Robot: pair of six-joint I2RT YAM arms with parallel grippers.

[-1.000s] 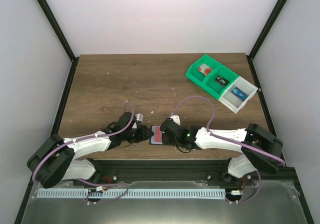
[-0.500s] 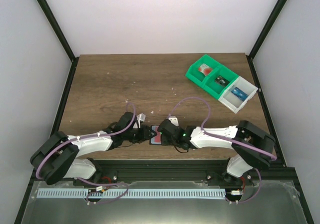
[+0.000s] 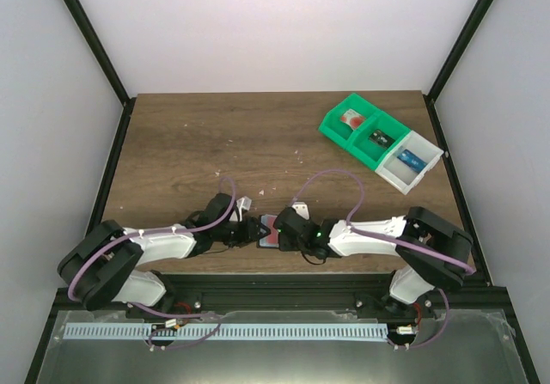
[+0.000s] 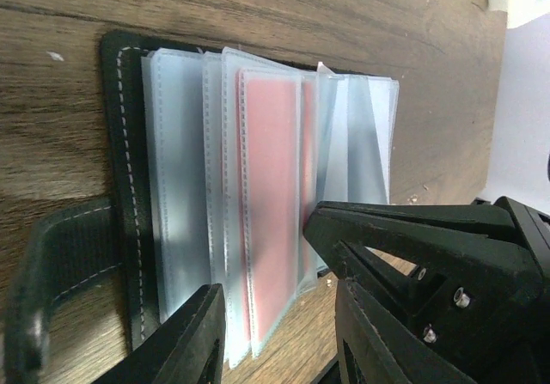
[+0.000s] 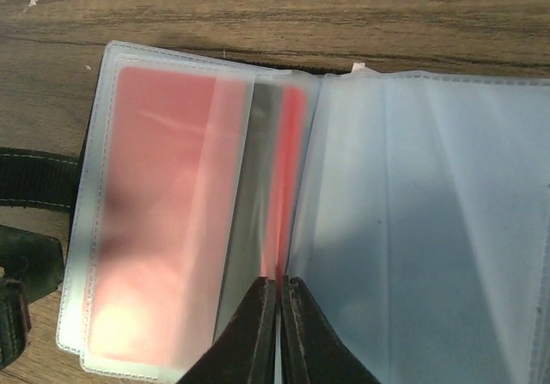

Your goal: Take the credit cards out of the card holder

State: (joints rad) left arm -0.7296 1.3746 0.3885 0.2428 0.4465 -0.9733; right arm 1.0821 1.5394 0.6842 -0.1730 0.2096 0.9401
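The card holder (image 3: pixel 268 231) lies open near the table's front edge between both grippers. Its clear sleeves fan out from a dark stitched cover (image 4: pixel 129 186). A red credit card (image 5: pixel 163 221) sits in the left sleeve. Another red card (image 5: pixel 288 186) stands edge-on among the sleeves, and my right gripper (image 5: pixel 277 288) is shut on its near edge. My left gripper (image 4: pixel 275 345) is open, its fingers astride the sleeves' ends from the opposite side. The right gripper (image 4: pixel 412 238) reaches in just beside it.
A green bin (image 3: pixel 363 131) and an adjoining white bin (image 3: pixel 410 162) stand at the back right, each compartment holding a small card. The holder's black strap (image 5: pixel 34 191) lies on the wood at the left. The table's front rail runs just in front of the holder.
The right jaws have closed on the red card's edge. The left gripper has crept closer to the right one over the holder.
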